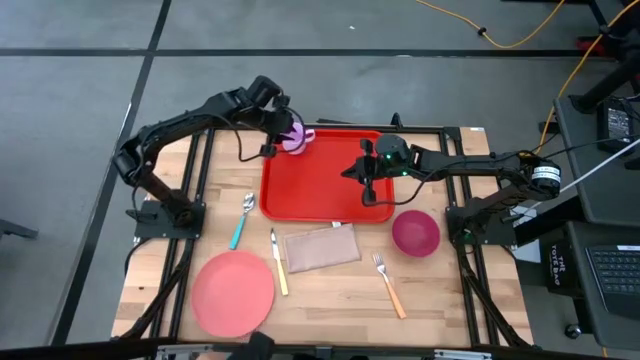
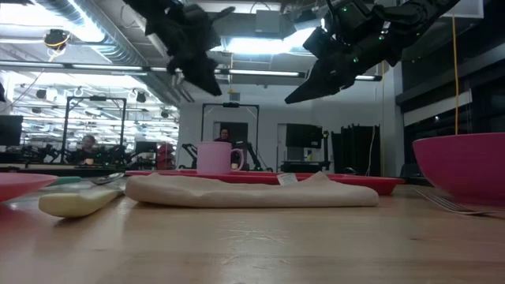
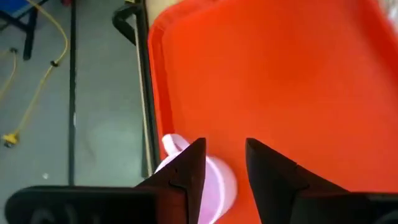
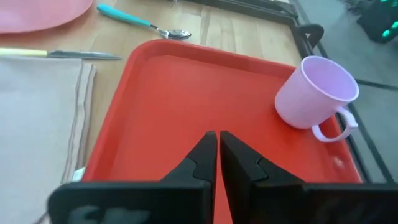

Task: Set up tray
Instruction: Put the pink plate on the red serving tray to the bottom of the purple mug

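The red tray lies at the table's far middle. A pink mug stands upright on its base in the tray's far left corner, its handle toward the right. My left gripper hangs open above the mug, well clear of it in the low view. My right gripper is shut and empty. It hovers over the right part of the tray, pointing toward the mug.
On the wood nearer than the tray lie a teal-handled spoon, a knife, a beige napkin and a fork. A round pink plate sits near left, and a magenta bowl is to the right of the napkin.
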